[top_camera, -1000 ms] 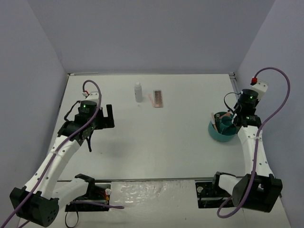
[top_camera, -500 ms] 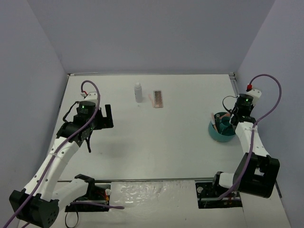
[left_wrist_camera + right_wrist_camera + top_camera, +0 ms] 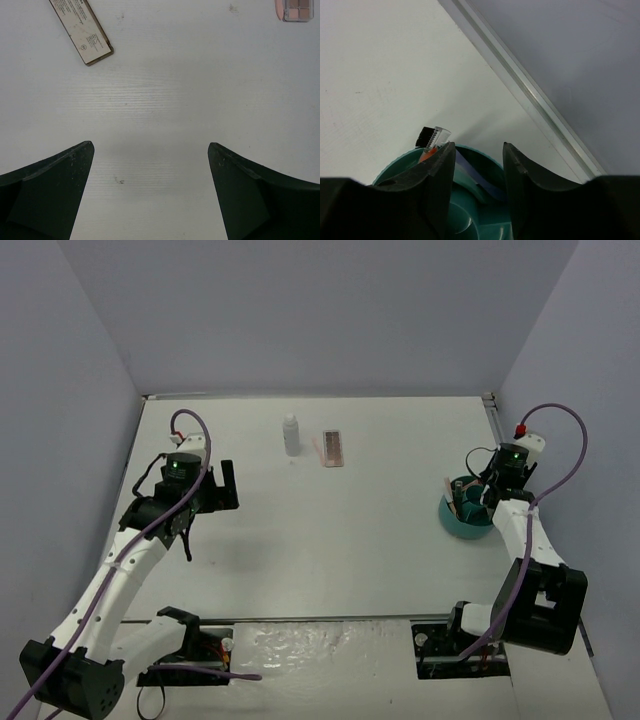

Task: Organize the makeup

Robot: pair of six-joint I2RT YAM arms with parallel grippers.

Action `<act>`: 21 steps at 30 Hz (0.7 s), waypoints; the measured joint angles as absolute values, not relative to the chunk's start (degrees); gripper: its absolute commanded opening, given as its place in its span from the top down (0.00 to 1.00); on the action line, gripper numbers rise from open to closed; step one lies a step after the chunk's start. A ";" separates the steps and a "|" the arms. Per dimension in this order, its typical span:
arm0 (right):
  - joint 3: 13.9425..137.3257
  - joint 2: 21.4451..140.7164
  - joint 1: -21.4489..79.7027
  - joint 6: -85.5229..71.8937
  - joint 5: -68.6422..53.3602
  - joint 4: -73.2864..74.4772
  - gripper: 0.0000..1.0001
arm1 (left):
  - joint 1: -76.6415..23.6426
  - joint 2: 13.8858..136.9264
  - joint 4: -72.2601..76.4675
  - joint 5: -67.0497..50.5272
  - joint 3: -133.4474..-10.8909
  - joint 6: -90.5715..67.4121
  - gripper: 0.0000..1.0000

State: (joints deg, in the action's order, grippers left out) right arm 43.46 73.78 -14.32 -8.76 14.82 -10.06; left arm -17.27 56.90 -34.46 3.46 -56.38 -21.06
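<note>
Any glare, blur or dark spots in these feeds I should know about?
Top view: even light, but glare on the near edge of the white table. Left wrist view: table and flat brown-edged rectangular palette sharp; the left hand is a dark silhouette. Right wrist view: the right hand is underexposed too, and the round teal plastic tub beneath it looks soft.

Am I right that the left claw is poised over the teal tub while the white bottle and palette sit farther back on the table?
Not quite: in the top view it is the right claw that is over the teal tub. The white bottle and palette do sit farther back.
</note>
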 measured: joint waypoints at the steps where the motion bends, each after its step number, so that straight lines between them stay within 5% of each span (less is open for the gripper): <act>1: 43.37 73.62 -14.31 -8.85 14.52 -10.05 0.56 | -17.24 56.90 -34.47 3.46 -56.38 -21.06 0.03; 10: 43.06 69.36 -14.17 -9.39 11.41 -8.91 0.45 | -16.68 56.95 -34.45 3.31 -56.38 -21.07 0.03; 18: 46.72 62.27 -12.60 -11.47 1.66 -6.79 0.12 | -16.29 59.24 -33.60 0.53 -56.38 -21.83 0.03; 21: 49.42 61.59 -10.76 -11.25 -3.99 -6.61 0.09 | -16.30 61.64 -33.23 -1.10 -56.56 -22.69 0.03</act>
